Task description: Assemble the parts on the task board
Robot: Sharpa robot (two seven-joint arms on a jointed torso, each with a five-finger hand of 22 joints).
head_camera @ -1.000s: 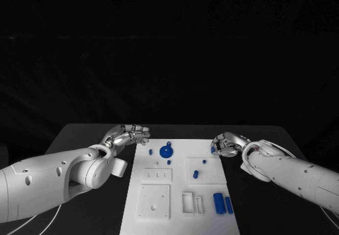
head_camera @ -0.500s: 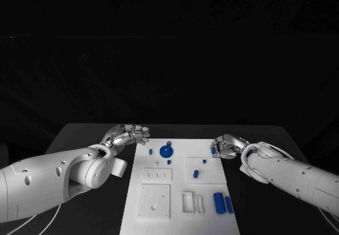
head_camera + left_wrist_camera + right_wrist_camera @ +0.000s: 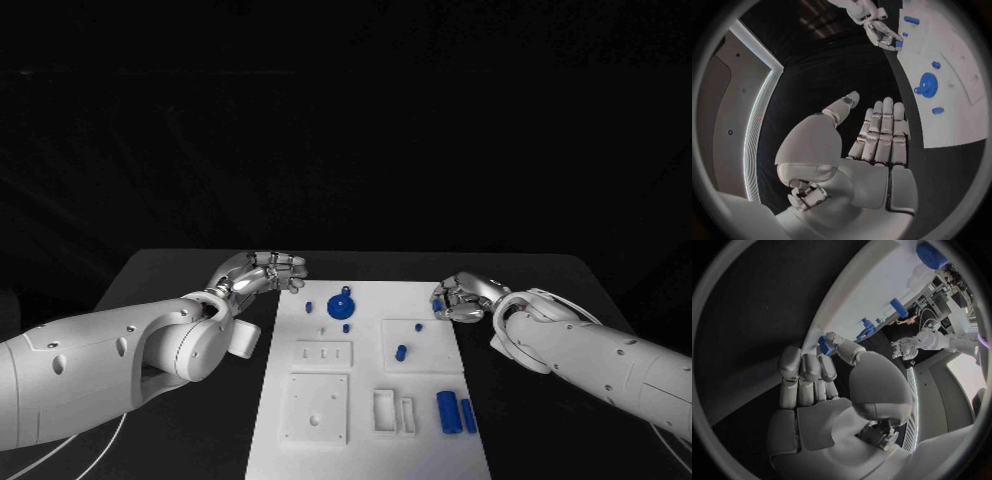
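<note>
While the white task board lies in the middle of the black surface, the left hand hovers just off the board's far left corner, fingers straight and side by side, holding nothing. At the far right edge, the right hand holds its thumb and fingers part-open around a small blue part, not yet gripping it. Other blue parts stay on the board: a round knobbed piece at the far end and two cylinders at the near right.

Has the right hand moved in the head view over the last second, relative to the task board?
Barely. The right hand sits at the far right corner of the task board, much as before; any shift is slight, toward the robot.
</note>
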